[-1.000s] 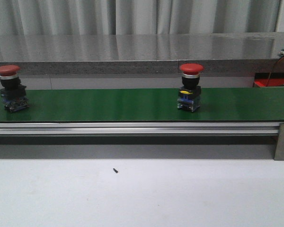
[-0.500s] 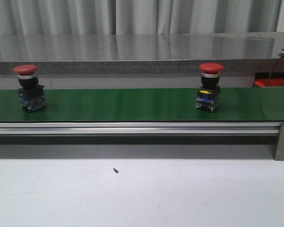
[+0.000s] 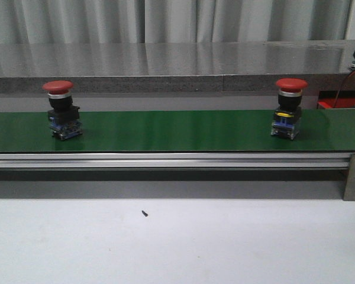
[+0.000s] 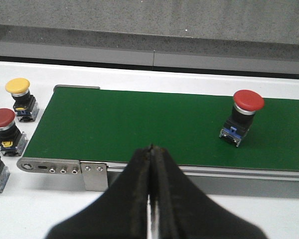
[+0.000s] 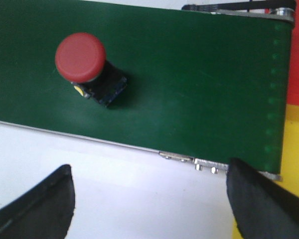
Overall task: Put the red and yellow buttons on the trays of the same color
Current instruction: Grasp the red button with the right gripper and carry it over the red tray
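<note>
Left tool (image 4: 150, 199) clenched empty over the counter (image 4: 269, 219); a red button (image 4: 241, 117) stands beyond it on the belt (image 4: 129, 124). Right tool (image 5: 149, 199) released; second red button (image 5: 87, 67) ahead, near the belt's end.

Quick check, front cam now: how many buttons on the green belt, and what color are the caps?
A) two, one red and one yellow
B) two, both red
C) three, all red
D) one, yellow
B: the front view shows a left red button and a right red button standing upright on the green belt, both with red caps.
</note>
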